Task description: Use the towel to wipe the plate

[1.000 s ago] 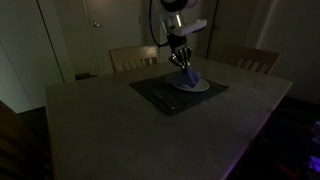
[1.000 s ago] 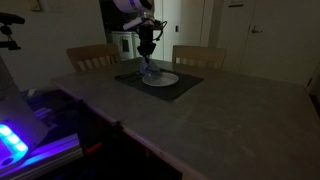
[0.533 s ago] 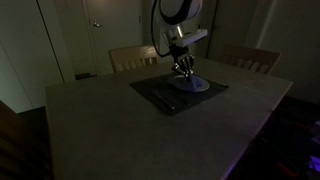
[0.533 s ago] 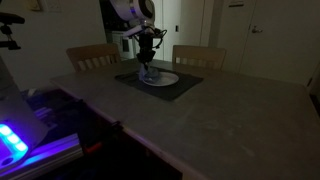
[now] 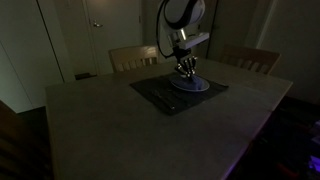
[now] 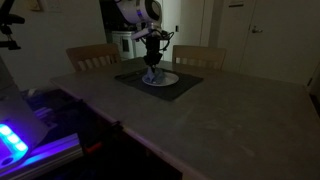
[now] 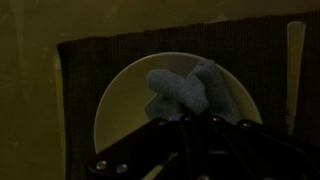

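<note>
A white plate (image 7: 125, 100) lies on a dark placemat (image 7: 85, 70) on the table. It shows in both exterior views (image 5: 200, 88) (image 6: 168, 79). A blue-grey towel (image 7: 190, 88) lies bunched on the plate's middle and also shows in the exterior views (image 5: 188, 79) (image 6: 151, 75). My gripper (image 7: 192, 122) points down at a tilt onto the towel's near edge, with its fingers close together and pinching the cloth against the plate. It is seen in both exterior views (image 5: 185, 71) (image 6: 153, 65).
A pale utensil (image 7: 295, 70) lies on the placemat beside the plate. Two wooden chairs (image 5: 132, 57) (image 5: 250, 58) stand at the table's far side. The room is dim. A lit device (image 6: 12, 140) glows near the table's corner.
My gripper has come down with the towel onto the plate and shifted a little across it. The plate and placemat have not moved.
</note>
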